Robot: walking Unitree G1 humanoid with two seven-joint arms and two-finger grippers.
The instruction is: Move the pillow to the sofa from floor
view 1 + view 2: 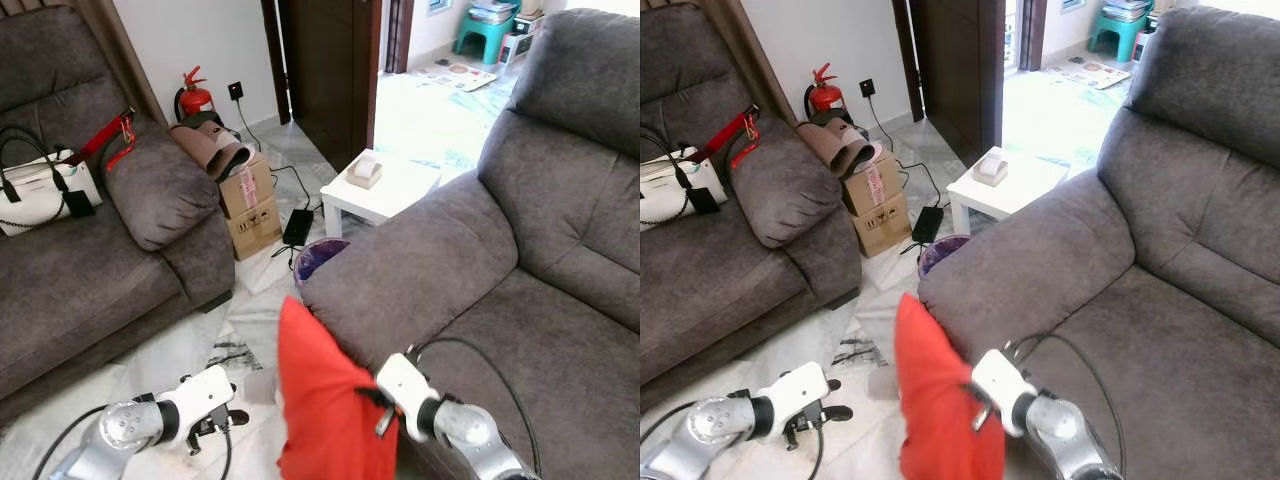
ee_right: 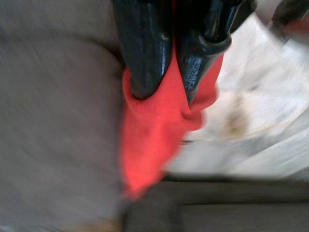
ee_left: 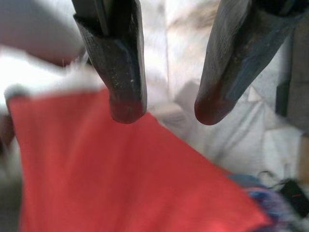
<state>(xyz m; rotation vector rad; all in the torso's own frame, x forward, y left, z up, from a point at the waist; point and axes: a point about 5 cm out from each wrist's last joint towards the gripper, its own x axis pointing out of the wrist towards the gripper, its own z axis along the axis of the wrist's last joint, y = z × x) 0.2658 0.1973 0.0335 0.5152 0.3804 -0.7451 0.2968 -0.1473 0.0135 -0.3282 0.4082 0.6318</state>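
Both grippers flank my red pillow (image 1: 325, 400) beside the grey sofa (image 1: 480, 290) arm: right gripper (image 2: 166, 89) pinching its blurred edge, left gripper (image 3: 166, 108) spread just left of it, the pillow's lower end cut off.

Two grey sofas (image 1: 560, 260), white side table (image 1: 385, 190) btwn (marble floor (image 1: 230, 340), sunlit).

We have two shiny silver arms with white blocks at the wrists. A thin black cable loops over our right arm (image 1: 470, 425), and another hangs by our left arm (image 1: 130, 425). Our left gripper (image 3: 164, 113) has long black fingers (image 3: 123, 72), scuffed and rounded at the tips.
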